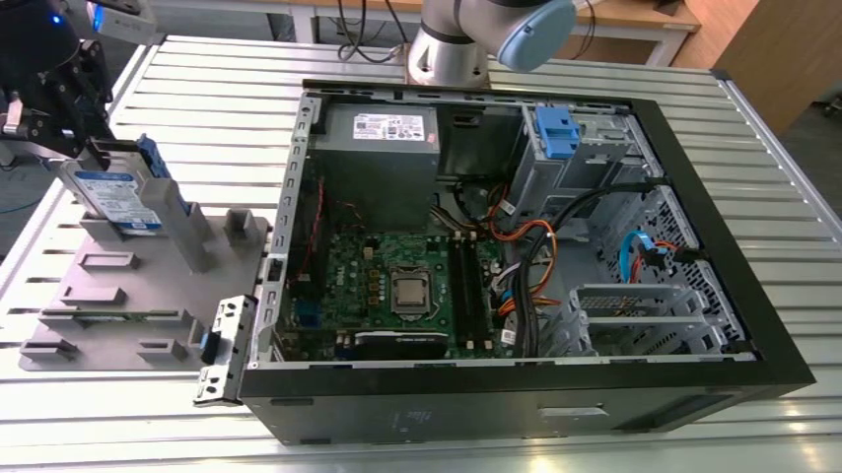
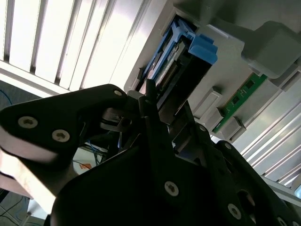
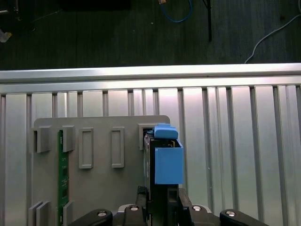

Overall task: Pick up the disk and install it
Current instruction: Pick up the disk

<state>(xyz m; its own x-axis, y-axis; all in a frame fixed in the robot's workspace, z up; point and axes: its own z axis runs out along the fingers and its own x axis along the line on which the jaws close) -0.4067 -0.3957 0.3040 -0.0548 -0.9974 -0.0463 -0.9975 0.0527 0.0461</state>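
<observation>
Fingers point(image 2: 153, 127) clenched on the upper end of the disk point(image 1: 118, 197), upright on edge in a slot of the holder point(image 1: 145, 296) at the exterior view's left. Green card point(image 3: 60, 174) on edge in another slot. Just beside the holder, on the slatted counter point(image 1: 197, 89): open case point(image 1: 736, 246) containing motherboard point(image 1: 394, 286), power supply point(image 1: 379, 128), cables and a blue-tabbed bay point(image 1: 557, 133).
</observation>
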